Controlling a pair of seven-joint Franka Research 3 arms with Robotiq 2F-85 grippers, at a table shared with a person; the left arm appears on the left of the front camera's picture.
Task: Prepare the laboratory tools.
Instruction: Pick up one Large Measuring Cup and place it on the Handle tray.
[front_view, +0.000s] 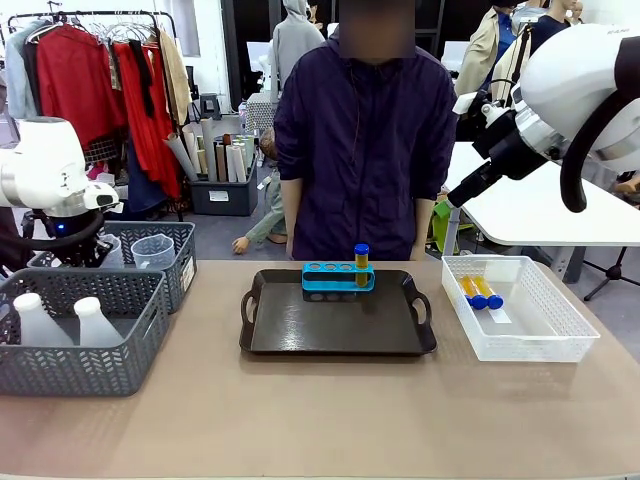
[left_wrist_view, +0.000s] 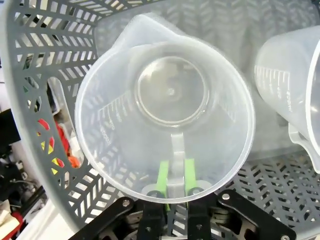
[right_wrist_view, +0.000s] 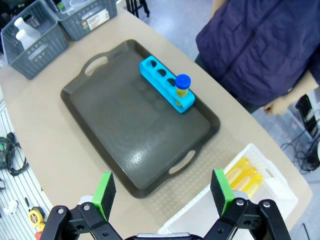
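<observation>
Table front open, left hand gripping beaker

The beaker bears graduation marks, but no figures are legible.

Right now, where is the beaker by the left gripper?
Left wrist view: the beaker is inside the grey mesh basket at the table's left, its handle between the left gripper's pads, a second beaker beside it.
</observation>
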